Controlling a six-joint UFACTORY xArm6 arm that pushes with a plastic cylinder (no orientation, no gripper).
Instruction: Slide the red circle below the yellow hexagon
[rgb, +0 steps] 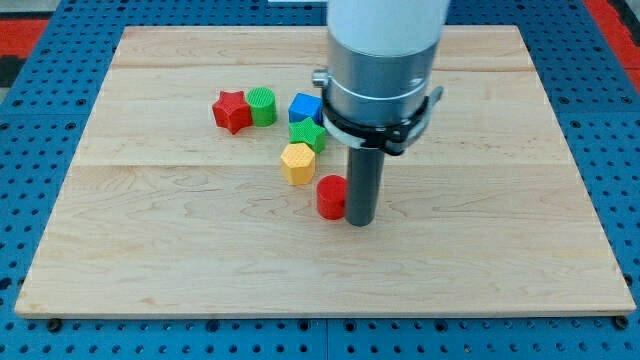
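- 1 wooden board (150, 270) holds 6 small blocks.
- My tip (360, 222) is a bare rod with no claw and holds nothing; it touches the red circle's (330, 196) right side.
- The red circle sits just below and right of the yellow hexagon (297, 162).
- Above: green star (307, 134), blue block (304, 107), green cylinder (262, 105), red star (231, 111).
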